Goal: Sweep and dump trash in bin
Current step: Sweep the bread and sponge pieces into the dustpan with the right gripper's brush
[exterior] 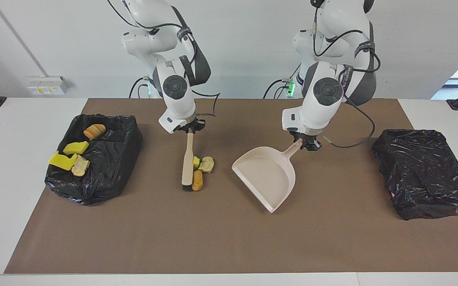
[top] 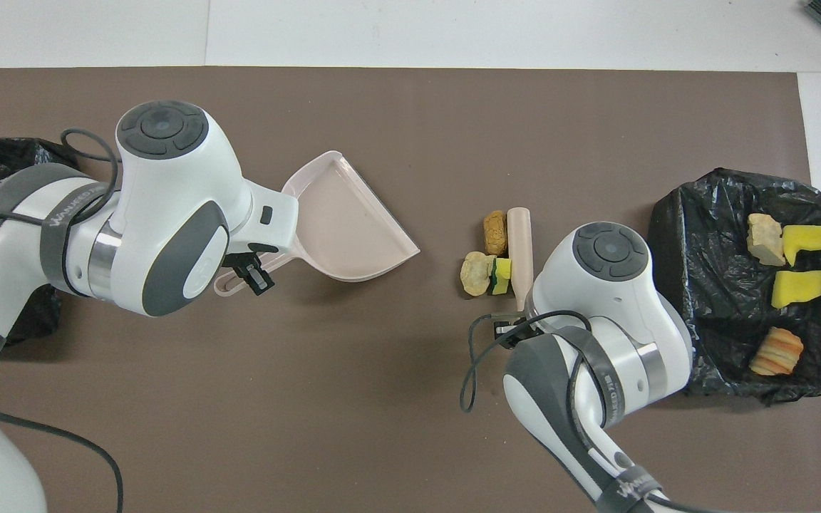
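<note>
Three trash scraps lie together mid-mat: a yellow sponge chunk [exterior: 196, 162], a tan piece [exterior: 207, 164] and an orange-brown piece [exterior: 198, 180]. The beige brush [exterior: 188, 163] stands against them, on the side toward the right arm's end. My right gripper [exterior: 189, 130] is shut on its handle top. The beige dustpan [exterior: 266, 178] sits beside the scraps toward the left arm's end, its mouth turned to them. Its handle is clamped in my left gripper [exterior: 306, 145], which is shut. From overhead the same things show: dustpan [top: 343, 228], brush [top: 519, 246], scraps [top: 495, 231].
A black-lined bin [exterior: 105, 159] at the right arm's end holds several yellow and tan scraps [exterior: 72, 157]. Another black-lined bin [exterior: 427, 171] sits at the left arm's end. A brown mat [exterior: 229, 238] covers the table.
</note>
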